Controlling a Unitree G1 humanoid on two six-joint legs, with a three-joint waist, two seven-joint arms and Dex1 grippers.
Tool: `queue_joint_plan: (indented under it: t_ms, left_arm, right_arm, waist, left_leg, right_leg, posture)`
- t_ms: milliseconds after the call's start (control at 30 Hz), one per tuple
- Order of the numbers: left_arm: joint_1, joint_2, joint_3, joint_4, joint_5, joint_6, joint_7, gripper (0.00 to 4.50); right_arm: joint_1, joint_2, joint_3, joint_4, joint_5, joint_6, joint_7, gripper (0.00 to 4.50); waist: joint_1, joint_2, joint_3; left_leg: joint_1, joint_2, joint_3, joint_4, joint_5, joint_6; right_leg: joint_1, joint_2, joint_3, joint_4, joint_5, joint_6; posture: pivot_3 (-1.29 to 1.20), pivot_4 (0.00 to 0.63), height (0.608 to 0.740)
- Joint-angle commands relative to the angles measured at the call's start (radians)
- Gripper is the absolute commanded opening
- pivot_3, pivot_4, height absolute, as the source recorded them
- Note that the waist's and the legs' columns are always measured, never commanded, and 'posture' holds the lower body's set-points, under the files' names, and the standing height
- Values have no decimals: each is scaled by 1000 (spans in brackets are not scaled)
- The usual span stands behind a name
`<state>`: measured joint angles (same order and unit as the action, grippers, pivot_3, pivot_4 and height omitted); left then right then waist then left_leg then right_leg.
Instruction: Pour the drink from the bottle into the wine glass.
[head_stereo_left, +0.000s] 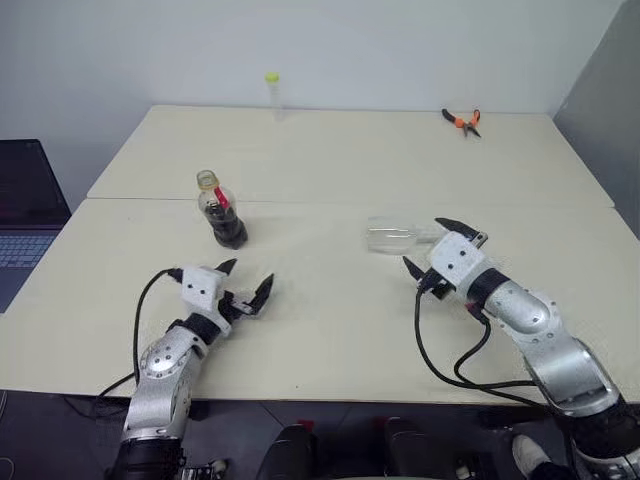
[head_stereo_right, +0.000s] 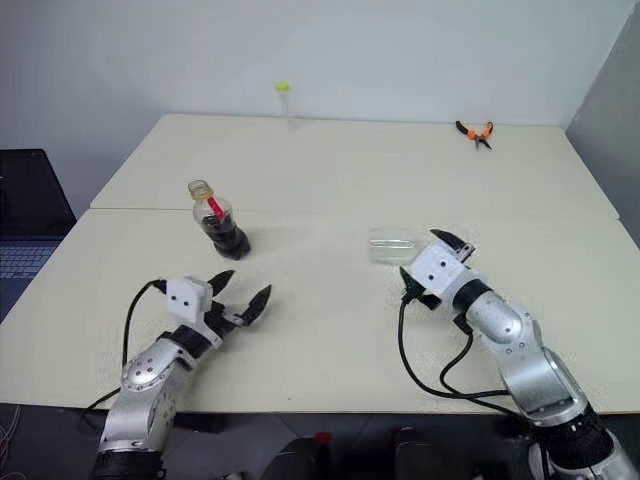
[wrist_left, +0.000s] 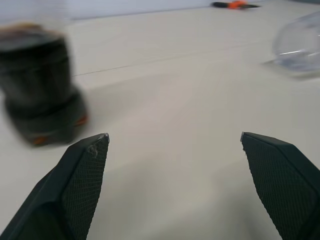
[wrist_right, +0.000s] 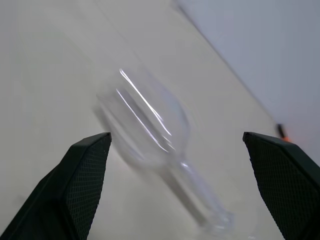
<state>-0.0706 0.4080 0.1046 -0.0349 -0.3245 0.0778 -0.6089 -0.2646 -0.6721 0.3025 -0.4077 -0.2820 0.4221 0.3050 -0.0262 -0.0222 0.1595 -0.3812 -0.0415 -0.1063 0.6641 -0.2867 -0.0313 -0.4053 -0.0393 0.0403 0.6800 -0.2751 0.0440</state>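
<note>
The bottle (head_stereo_left: 222, 212) stands upright on the cream table (head_stereo_left: 330, 330), uncapped, with the dark drink (head_stereo_left: 228, 230) in its lower part. The wine glass (head_stereo_left: 395, 237) lies on its side near the table's middle, bowl (wrist_right: 145, 125) pointing left and stem toward my right gripper (head_stereo_left: 433, 247). That gripper is open and sits just right of the glass, holding nothing. My left gripper (head_stereo_left: 250, 273) is also open and empty, a short way in front of the bottle (wrist_left: 40, 95) and apart from it.
A thin clear tube with a yellow cap (head_stereo_left: 272, 95) stands at the table's far edge. Orange-handled pliers (head_stereo_left: 462, 121) lie at the far right. A laptop (head_stereo_left: 25, 215) sits off the table's left side. A seam crosses the table behind the bottle.
</note>
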Motion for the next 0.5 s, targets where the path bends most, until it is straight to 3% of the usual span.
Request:
queue_joint_plan:
  t_ms: [33,267,500]
  left_arm:
    - [-44,52,-23,-68,-55,67,-100,4467]
    - [-140,145,-77,-70,-107,161,-290,4467]
    - [-191,140,-101,-46,-92,153,-339,4467]
  right_arm:
    - [-47,-34,68,74,-211,-76,-50,4500]
    - [-137,23,159,291,-507,-119,-169,4500]
    - [-159,90,170,431,-630,-134,-223,4500]
  waist:
    - [-1,0,0]
    - [-5,1,0]
    - [-4,1,0]
  left_leg:
    - [0,0,0,0,0,0]
    - [0,1,2,-1,0,-1]
    - [0,1,2,-1,0,-1]
  right_leg:
    - [0,0,0,0,0,0]
    - [-1,1,1,0,0,-1]
    - [-1,1,1,0,0,-1]
  posture:
    - [0,150,740]
    - [0,150,740]
    - [0,150,740]
